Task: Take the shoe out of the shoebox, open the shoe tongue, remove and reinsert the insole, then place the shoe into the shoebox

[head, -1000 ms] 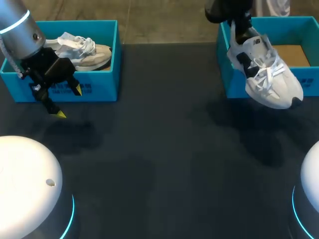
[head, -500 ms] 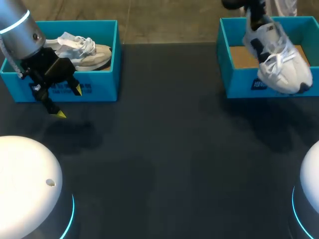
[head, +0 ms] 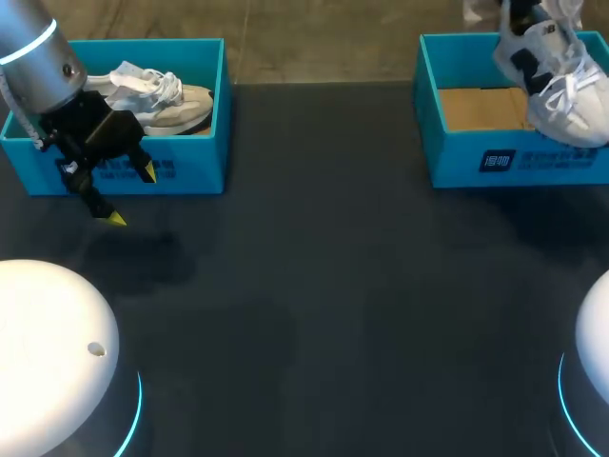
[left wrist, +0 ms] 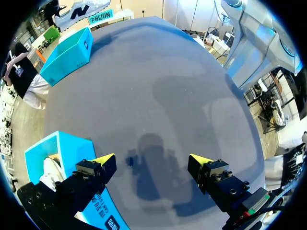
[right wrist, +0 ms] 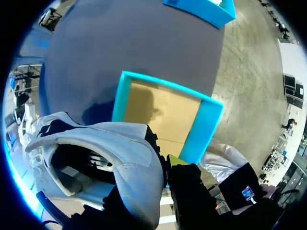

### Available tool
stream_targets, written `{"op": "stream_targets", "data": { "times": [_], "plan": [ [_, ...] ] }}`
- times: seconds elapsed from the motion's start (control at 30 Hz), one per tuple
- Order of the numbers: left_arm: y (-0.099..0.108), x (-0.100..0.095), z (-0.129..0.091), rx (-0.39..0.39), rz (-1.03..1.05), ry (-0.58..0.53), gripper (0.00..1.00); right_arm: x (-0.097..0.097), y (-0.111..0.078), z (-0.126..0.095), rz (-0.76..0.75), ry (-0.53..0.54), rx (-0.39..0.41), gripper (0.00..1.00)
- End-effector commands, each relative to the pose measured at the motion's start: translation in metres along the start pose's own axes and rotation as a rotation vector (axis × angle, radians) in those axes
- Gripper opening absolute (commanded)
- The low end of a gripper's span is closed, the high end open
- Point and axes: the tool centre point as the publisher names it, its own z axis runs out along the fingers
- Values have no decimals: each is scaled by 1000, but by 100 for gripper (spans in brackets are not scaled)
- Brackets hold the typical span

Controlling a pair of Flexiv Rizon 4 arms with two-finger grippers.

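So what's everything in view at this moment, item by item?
table: one, dark, under everything
left shoebox: one, teal, far left of the table
beige shoe: one, beige and white, lying inside the left shoebox
right shoebox: one, teal, far right of the table, brown cardboard floor showing
white shoe: one, white with black patches, hanging over the right shoebox, toe down
robot bases: two, white domes, at the near corners
left arm: one, silver and black, in front of the left shoebox, jaws open and empty
right arm: one, black, jaws shut on the white shoe's heel
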Motion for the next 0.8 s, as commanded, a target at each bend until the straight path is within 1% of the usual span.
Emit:
{"op": "stream_targets", "data": {
  "times": [0.03, 0.23, 0.3, 0.8],
  "plan": [
    [0, 0, 0, -2, 0, 1, 100, -24, -15, 16, -3, 22, -23, 0],
    [0, 0, 0, -2, 0, 1, 100, -47, -32, 40, 0, 15, -33, 0],
    [0, 0, 0, -2, 0, 1, 100, -51, -37, 48, 49, 32, -18, 0],
    [0, 0, 0, -2, 0, 1, 100, -51, -37, 48, 49, 32, -18, 0]
  ]
}}
